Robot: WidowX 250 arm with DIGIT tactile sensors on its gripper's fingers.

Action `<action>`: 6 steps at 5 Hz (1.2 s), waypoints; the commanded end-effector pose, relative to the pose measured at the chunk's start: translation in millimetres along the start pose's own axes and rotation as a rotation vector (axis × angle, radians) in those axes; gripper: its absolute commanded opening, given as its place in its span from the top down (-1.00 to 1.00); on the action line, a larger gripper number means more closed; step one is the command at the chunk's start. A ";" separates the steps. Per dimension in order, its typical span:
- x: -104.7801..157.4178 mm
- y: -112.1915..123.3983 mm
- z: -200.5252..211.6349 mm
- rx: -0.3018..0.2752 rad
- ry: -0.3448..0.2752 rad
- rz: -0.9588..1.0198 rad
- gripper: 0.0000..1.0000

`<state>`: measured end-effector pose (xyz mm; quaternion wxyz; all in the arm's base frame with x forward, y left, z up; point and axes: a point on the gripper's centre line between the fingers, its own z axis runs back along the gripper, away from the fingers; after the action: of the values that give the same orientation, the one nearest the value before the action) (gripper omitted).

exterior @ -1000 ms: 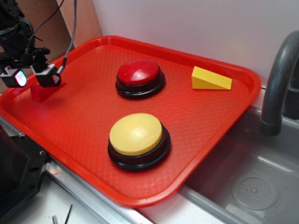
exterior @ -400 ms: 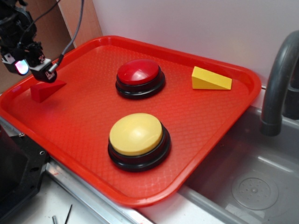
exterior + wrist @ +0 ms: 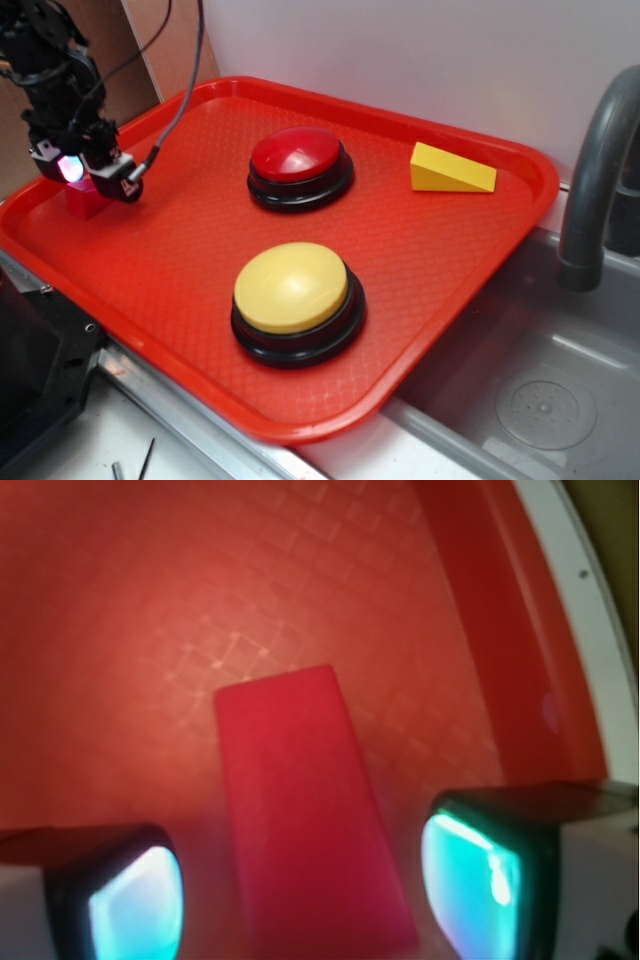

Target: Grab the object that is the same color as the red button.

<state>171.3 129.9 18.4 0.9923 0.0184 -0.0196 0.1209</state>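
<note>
Red-on-red makes this one a bit sneaky. Far left of the big red plastic tray (image 3: pixel 450 270) is where the small solid red wedge block (image 3: pixel 84 199) sits, close to the tray's rim and mostly hidden under the black tool (image 3: pixel 92 176) in the exterior view. In the wrist view the red wedge block (image 3: pixel 305 810) is seen lying lengthwise between the two glowing teal fingertips (image 3: pixel 470 880), with clear gaps of tray showing on both sides. So the tool (image 3: pixel 300 900) is spread wide around the block and nothing is clamped yet.

Handling-wise, the block looks like a rigid painted piece with flat smooth faces, probably light and not fragile at all. Slippery is the likely catch: smooth faces plus a sloped top mean the block could get squeezed out if pressure lands on the incline. The two long parallel side faces are the place to be gripped, low down and near the thicker end, which is roughly how the pads are lined up already.

Further right, the glossy red dome button with the round black base (image 3: pixel 299 160) is well apart from the block, and the matching yellow dome button (image 3: pixel 293 292) sits nearer the front edge. The yellow wedge block (image 3: pixel 450 169) is off by the back right corner, and a grey faucet (image 3: pixel 590 170) and sink (image 3: pixel 540 400) are past the tray.
</note>
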 end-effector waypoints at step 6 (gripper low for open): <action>-19.0 -44.9 139.7 -0.013 -0.047 -0.073 1.00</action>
<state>164.3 66.5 147.4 0.9956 0.0051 -0.0265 0.0895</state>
